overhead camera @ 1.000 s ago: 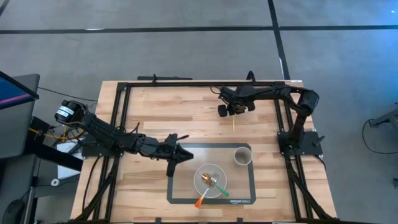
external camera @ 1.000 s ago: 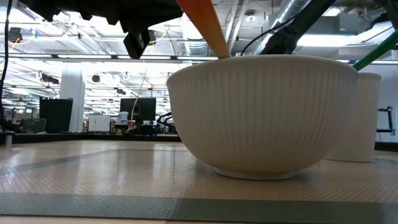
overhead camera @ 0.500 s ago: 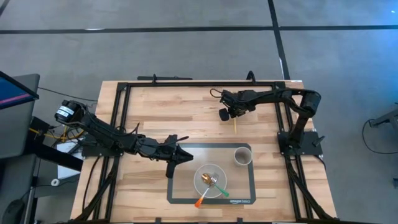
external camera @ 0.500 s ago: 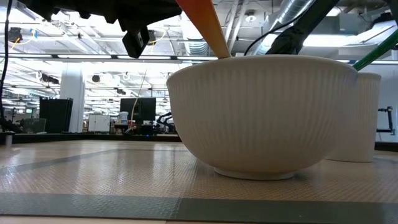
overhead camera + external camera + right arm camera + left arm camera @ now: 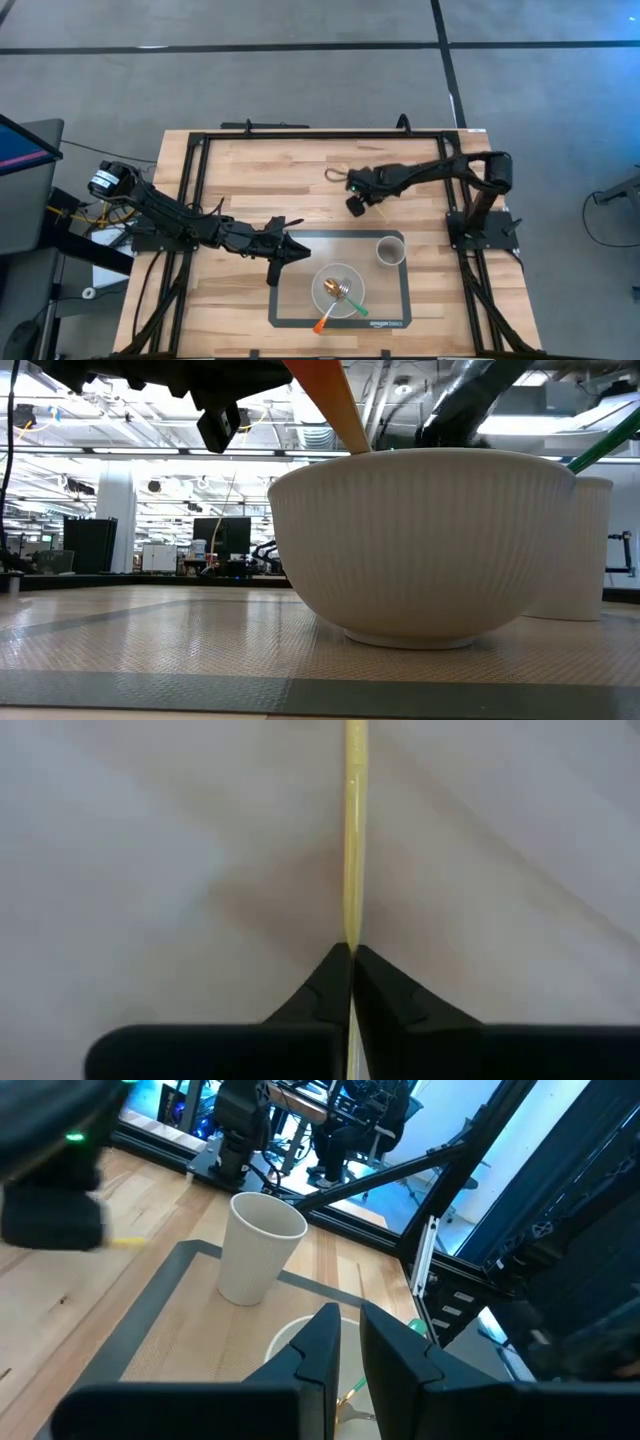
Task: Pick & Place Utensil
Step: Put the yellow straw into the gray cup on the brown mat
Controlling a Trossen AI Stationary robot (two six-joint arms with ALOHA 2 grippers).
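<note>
A thin yellow utensil (image 5: 352,840) runs straight ahead of my right gripper (image 5: 351,952), which is shut on it. In the high view that gripper (image 5: 356,206) is over bare wood, on the far side of the grey mat (image 5: 300,320). A white ribbed bowl (image 5: 338,290) stands on the mat. An orange-handled (image 5: 322,324) and a green-handled utensil lean out of the bowl. My left gripper (image 5: 292,250) hovers at the mat's far left corner, its fingers a narrow gap apart (image 5: 349,1325), touching nothing. My right gripper pinches the yellow utensil's thin handle (image 5: 351,925) between its two fingertips. The fingers lie along the handle, which sticks out past their ends and also shows between them behind the tips. Whether the utensil is off the wood cannot be told.
A white paper cup (image 5: 390,250) stands on the mat to the right of the bowl (image 5: 420,550) and shows behind it in the low view (image 5: 595,550). A black frame (image 5: 200,140) borders the table. Bare wood lies between the two arms.
My right gripper has moved toward the table's near and left edges, from the far middle of the table to a spot closer to the mat. Its arm has swung and stretched out with it. The left arm, bowl and cup have stayed put.
</note>
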